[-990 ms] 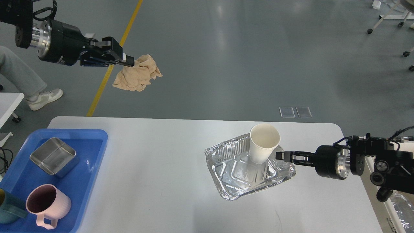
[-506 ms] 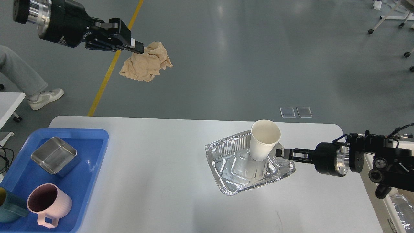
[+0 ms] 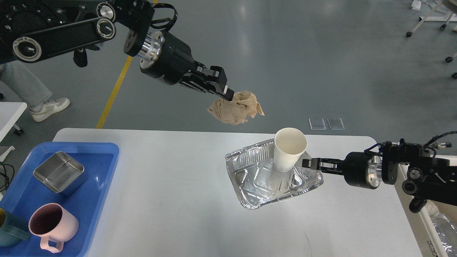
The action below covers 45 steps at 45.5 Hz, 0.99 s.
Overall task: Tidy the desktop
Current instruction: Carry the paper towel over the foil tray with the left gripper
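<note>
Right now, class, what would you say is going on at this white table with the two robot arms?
A two-armed robot is tidying the white desktop. Its left gripper holds a crumpled tan cloth in the air near the white paper cup, which stands upright in a crinkled foil tray. The right gripper pinches the foil tray's right edge. A blue plastic tray at the left holds a square steel container and a pink mug.

Foil trays: one (image 3: 271,182)
Paper cups: one (image 3: 289,150)
Crumpled tan cloths: one (image 3: 236,109)
Blue plastic trays: one (image 3: 96,185)
Steel square containers: one (image 3: 59,172)
Mugs: two, pink (image 3: 51,225) and teal (image 3: 9,232)
Clear floor plates: two (image 3: 317,123) (image 3: 335,123)
</note>
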Available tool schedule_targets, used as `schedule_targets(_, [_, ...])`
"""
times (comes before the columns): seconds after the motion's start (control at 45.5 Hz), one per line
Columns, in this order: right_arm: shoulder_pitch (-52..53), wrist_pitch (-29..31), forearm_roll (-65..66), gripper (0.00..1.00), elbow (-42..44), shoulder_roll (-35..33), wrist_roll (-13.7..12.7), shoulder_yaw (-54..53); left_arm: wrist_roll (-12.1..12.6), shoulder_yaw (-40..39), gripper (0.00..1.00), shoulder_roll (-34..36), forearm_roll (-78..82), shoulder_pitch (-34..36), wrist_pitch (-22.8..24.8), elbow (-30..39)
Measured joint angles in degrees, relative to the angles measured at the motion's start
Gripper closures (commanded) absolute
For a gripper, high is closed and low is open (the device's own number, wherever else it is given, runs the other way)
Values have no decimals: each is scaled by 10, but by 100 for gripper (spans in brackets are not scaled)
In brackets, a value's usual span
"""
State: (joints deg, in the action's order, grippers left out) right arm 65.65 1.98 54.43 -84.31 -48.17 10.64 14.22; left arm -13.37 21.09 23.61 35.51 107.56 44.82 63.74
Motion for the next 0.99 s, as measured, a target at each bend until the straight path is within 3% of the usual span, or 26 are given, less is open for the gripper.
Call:
schedule_targets(0.242, [1,10,-3,100,17,4,0,0,0,3,100,-43,-1,24,2,-2])
schedule_targets(0.66, [0,24,-10,100,54,14,-1,0,-1,34,100,-42,-19,85,32,5])
schedule_targets(0.99, [2,36,-16,100,73,11,-1,-1,3,36,100,-67,-21,89,39,7])
